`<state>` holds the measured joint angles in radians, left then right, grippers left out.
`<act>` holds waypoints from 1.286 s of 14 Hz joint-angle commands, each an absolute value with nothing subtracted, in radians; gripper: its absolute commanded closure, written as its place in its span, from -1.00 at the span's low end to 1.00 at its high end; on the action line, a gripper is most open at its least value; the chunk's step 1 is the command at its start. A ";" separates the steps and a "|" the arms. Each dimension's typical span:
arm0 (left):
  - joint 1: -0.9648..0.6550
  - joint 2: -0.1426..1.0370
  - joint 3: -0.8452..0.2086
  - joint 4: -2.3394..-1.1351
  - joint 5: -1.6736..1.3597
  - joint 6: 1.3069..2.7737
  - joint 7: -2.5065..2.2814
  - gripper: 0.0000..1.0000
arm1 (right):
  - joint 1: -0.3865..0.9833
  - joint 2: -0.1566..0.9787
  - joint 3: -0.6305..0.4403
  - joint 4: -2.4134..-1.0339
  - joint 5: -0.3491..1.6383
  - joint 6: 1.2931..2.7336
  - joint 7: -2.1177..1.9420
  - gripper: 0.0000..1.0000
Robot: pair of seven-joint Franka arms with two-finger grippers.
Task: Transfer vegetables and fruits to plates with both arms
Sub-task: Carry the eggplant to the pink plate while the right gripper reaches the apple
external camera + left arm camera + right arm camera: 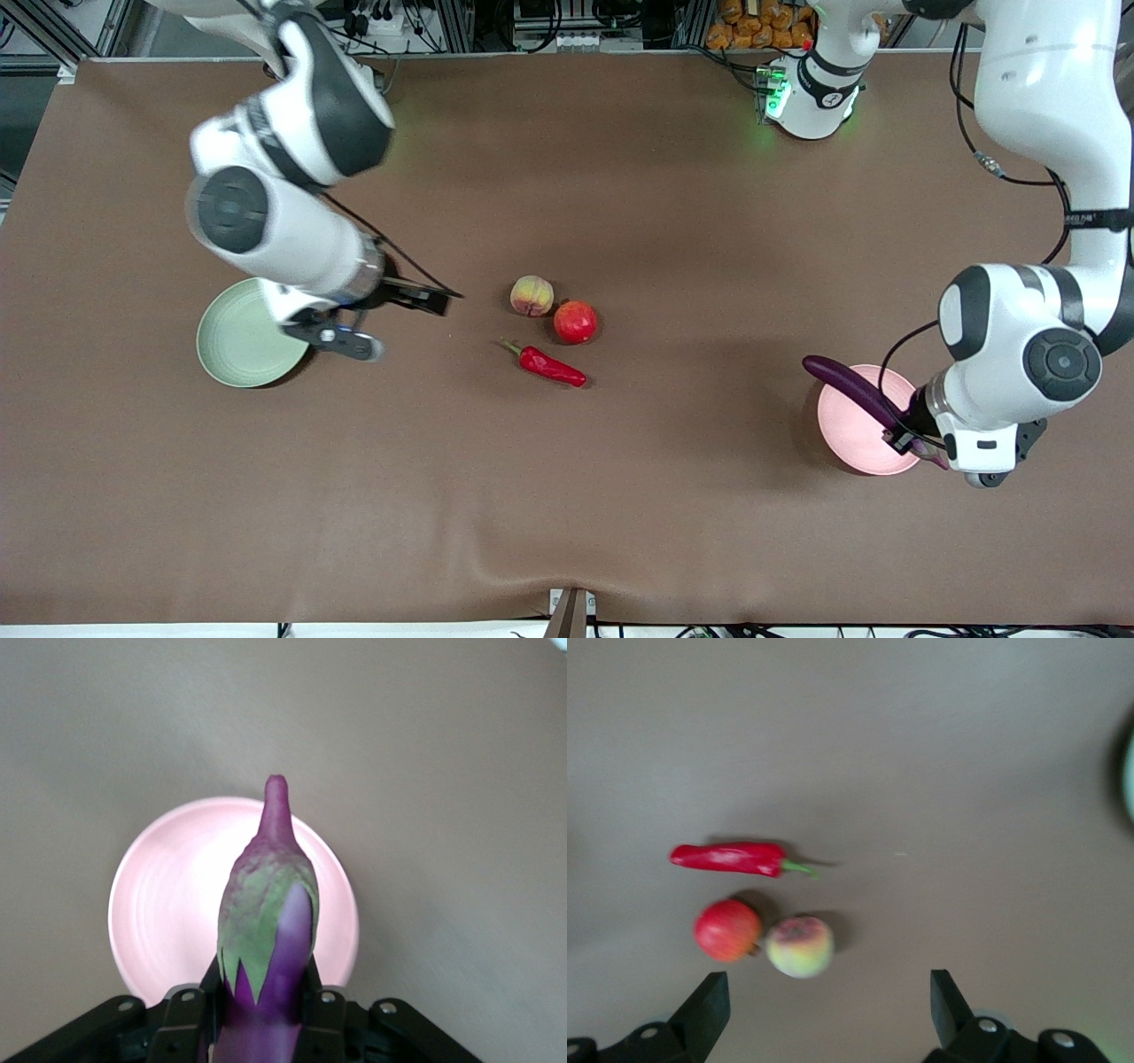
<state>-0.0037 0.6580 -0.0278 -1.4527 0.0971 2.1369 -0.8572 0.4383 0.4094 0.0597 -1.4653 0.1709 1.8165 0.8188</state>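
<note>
Eggplant [266, 939]: lower end cut off in left wrist view. Green plate [237, 335]: partly hidden under right arm.

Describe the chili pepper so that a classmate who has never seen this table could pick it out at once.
Start at the middle of the brown table, where three small items cluster. The chili pepper lies nearest the front camera, just below the peach and the round red fruit. It alone is long, slim and glossy red with a green stem.

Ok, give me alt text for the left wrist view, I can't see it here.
The left gripper is shut on a purple eggplant and holds it over the pink plate, stem end pointing away from the camera. Bare brown table surrounds the plate.
</note>
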 commanded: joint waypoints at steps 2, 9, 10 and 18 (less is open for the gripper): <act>0.092 0.715 -0.048 -1.447 0.118 2.187 -0.825 1.00 | 0.537 0.538 0.051 -1.433 0.179 1.968 0.956 -1.00; 0.121 0.730 -0.051 -1.521 0.114 2.200 -0.769 1.00 | 0.663 0.718 0.052 -1.295 0.157 2.108 0.910 -1.00; 0.121 0.729 -0.051 -1.529 0.114 2.200 -0.769 1.00 | 0.670 0.725 0.052 -1.298 0.131 2.106 0.864 -1.00; 0.126 0.736 -0.052 -1.519 0.077 2.204 -0.764 -1.00 | 0.755 0.825 0.052 -1.298 -0.002 2.111 0.790 -1.00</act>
